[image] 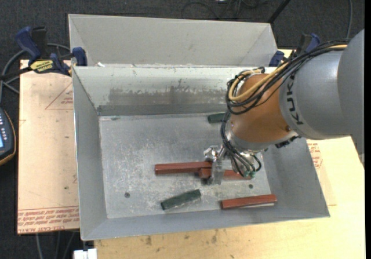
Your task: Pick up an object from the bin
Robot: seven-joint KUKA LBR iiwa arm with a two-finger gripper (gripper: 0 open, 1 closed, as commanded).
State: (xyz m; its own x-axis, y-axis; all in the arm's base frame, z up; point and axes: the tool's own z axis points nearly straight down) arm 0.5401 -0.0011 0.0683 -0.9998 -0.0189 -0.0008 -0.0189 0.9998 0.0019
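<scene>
Gripper (pixel 213 174) is low in the bin, right of centre, at the long red-brown bar (pixel 178 168). The bar lies flat with its long axis left to right. The gripper meets it near its middle, and a little more of its length runs off to the left. Open or closed, and whether it has hold of the bar: cannot tell. Second red bar (pixel 248 201) lies nearer and right, apart. Dark green strip (pixel 181 199) lies nearer and left. Judgement: a slightly off-centre hold, so the left end may droop a little on lifting.
</scene>
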